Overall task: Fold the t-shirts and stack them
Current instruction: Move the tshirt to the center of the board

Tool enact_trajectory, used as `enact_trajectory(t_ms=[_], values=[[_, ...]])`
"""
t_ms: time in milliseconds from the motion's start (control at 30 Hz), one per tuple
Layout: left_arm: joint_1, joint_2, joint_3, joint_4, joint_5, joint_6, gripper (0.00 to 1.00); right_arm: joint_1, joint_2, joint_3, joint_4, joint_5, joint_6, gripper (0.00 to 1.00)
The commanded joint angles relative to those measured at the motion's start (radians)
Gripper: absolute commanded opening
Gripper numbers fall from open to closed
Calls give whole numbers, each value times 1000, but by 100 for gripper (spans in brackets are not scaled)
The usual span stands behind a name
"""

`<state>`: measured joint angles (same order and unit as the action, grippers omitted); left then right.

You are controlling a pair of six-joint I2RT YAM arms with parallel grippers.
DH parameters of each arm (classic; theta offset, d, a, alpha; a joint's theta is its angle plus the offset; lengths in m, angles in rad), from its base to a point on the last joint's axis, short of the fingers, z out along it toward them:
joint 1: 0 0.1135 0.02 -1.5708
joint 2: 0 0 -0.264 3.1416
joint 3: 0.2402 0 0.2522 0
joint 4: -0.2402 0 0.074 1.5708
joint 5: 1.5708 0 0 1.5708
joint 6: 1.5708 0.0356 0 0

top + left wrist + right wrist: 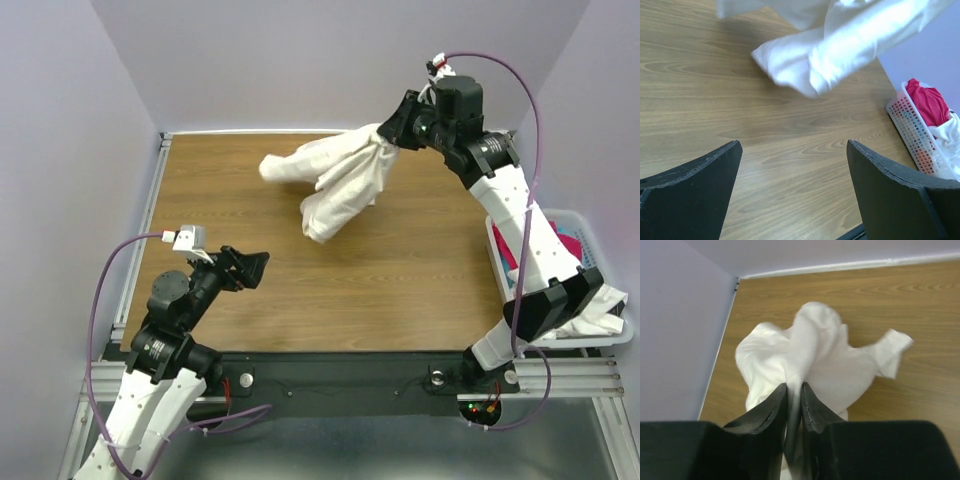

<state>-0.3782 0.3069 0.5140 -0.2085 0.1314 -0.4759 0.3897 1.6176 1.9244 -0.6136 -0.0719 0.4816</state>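
Note:
My right gripper (388, 136) is shut on the plain off-white t-shirt (335, 182) and holds it bunched above the far middle of the table; in the right wrist view the cloth (815, 357) is pinched between the jaws (794, 390). The shirt hangs in the left wrist view (840, 45) too. My left gripper (255, 266) is open and empty, well above the table's near left (792, 145). The magenta-red t-shirt (570, 243) and a white t-shirt (600, 320) lie in the basket at the right.
The white slatted basket (500, 250) stands at the table's right edge, partly behind my right arm; it also shows in the left wrist view (912, 132). Purple walls close in the back and both sides. A metal rail runs along the table's left edge (140, 230).

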Motion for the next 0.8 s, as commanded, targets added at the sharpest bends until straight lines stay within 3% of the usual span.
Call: enact_trajectory(t_ms=[0, 33, 100, 200, 300, 433, 500, 667, 767], values=[[-2, 15, -5, 35, -19, -4, 98, -3, -180, -200, 212, 27, 32, 30], [-2, 18, -5, 37, -19, -6, 98, -3, -203, -265, 210, 53, 44, 36], [-2, 32, -6, 38, -22, -6, 98, -3, -296, -419, 209, 154, 81, 73], [-4, 57, -5, 40, -19, -10, 98, -3, -401, -686, 201, 246, 94, 90], [-2, 135, -8, 50, -18, -29, 98, -5, -501, -832, 173, 253, 23, 88], [-2, 259, -19, 69, -33, -79, 98, -5, -522, -881, 115, 48, -67, 75], [-2, 401, -6, 78, -158, -139, 98, 8, -496, -948, 117, -85, -104, 64], [8, 549, 14, 121, -301, -178, 98, 98, -431, -985, 127, -112, -138, 63], [54, 627, 11, 175, -306, -168, 98, 196, -375, -996, 159, -89, -143, 66]])
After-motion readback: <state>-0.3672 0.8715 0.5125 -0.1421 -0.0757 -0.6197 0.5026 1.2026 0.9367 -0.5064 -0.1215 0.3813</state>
